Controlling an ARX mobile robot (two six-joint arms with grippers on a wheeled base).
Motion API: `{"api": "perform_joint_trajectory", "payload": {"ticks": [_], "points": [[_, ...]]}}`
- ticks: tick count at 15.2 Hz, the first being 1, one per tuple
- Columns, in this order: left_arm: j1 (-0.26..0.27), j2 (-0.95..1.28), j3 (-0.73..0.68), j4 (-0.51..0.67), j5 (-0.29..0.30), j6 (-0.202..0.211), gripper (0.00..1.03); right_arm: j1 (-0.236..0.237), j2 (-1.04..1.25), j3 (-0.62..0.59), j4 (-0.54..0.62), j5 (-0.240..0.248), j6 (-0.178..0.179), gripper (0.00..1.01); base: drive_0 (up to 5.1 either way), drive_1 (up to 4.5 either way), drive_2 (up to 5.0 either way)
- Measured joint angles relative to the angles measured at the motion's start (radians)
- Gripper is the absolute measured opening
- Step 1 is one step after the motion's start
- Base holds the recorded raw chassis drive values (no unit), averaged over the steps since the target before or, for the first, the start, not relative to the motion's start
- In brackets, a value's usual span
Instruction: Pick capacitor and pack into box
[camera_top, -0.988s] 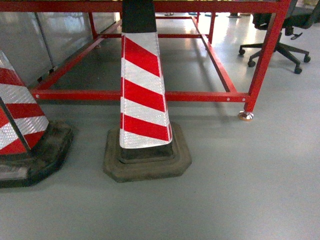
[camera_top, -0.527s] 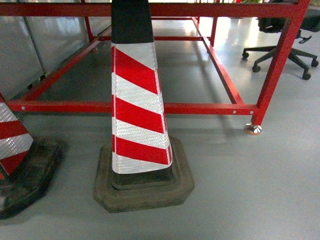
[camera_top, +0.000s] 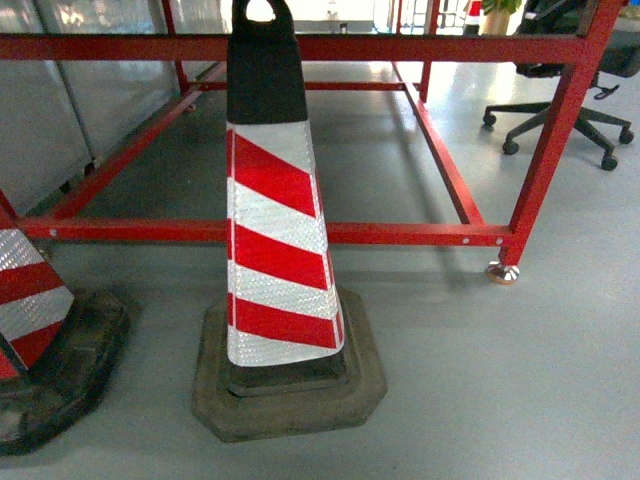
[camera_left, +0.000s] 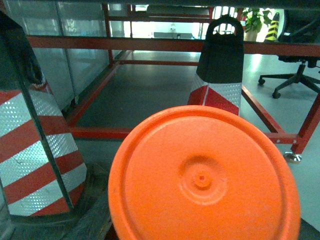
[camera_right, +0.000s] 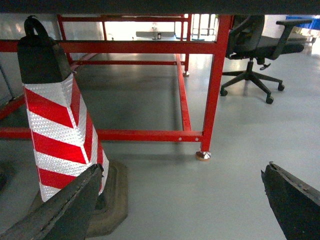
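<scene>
Hanging wide apart over bare floor, the right gripper (camera_right: 180, 200) holds nothing; the left gripper is out of sight, its camera blocked by an orange disc (camera_left: 202, 177). Beyond stand a striped traffic cone (camera_top: 278, 230) and a red steel frame (camera_top: 400, 233). The orange disc is most likely the capacitor, held in the left gripper; no box shows anywhere. I'd steer round the cone and find the bench before reaching.

Red-and-white striped traffic cone (camera_top: 275, 240) stands on floor before red steel frame (camera_top: 400, 233); second striped cone (camera_top: 35, 310) left; black office chair (camera_top: 560, 110) behind right.
</scene>
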Motion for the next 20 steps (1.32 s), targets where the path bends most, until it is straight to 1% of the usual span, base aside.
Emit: {"api": "perform_joint_trajectory", "payload": {"ticks": [12,20], "points": [[0.0,0.0,0.0,0.0,0.003,0.011,0.44,0.0,0.0,0.0,0.0,0.001,0.001,0.98,0.0,0.0,0.0],[0.0,0.0,0.0,0.0,0.001,0.011,0.44,0.0,0.0,0.0,0.003,0.0,-0.002,0.98,0.0,0.0,0.0]]}}
